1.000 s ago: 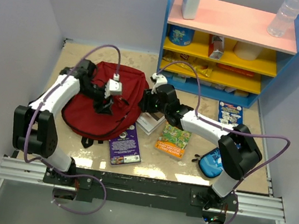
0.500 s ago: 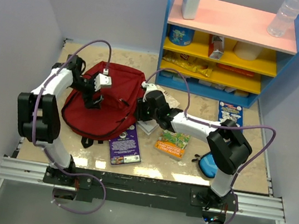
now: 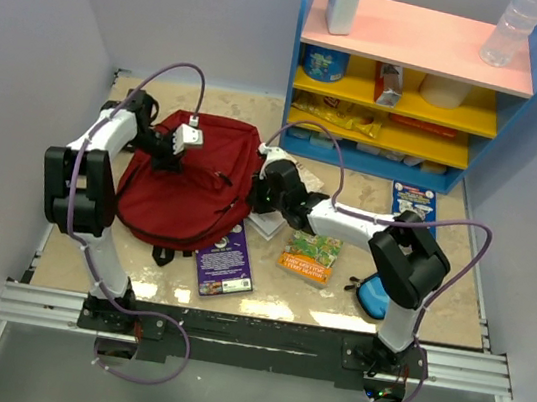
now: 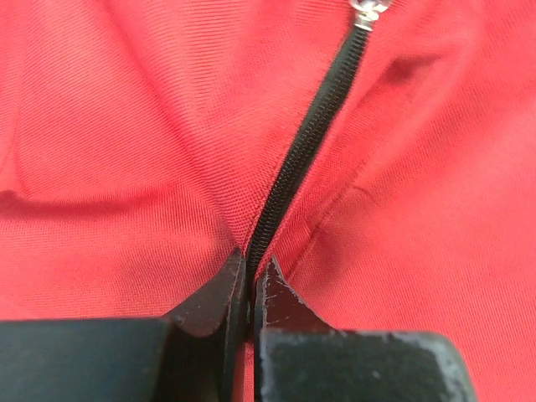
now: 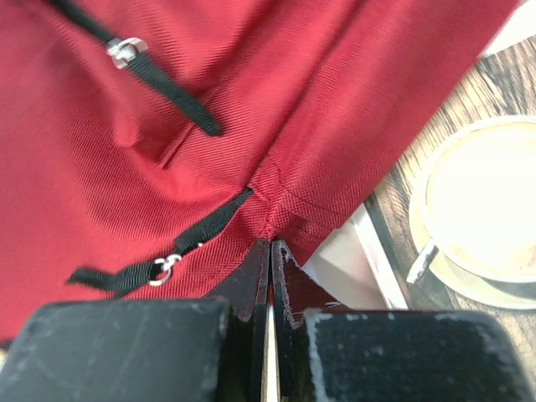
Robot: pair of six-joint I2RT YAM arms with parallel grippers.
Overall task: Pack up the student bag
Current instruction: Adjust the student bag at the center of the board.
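On the table's left half: student bag (image 3: pixel 188 199) lying slumped and flat, pinched at two points.
Left gripper (image 4: pixel 249 272) nipped together on the black zipper (image 4: pixel 310 142) line at the far-left side; right gripper (image 5: pixel 270 251) clamped on the red seam at the right edge, above a book (image 5: pixel 469 209). Soft, limp and probably light, so likely to sag and fold when lifted; best taken by seam or zipper tape.

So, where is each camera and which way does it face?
Top external: above, behind, looking down on the table; left arm and right arm show.
Left wrist: on left arm, facing the student bag at its zipper; left gripper pinches there.
Right wrist: on right arm, facing the bag's edge; right gripper pinches it.
Shared: the red bag.
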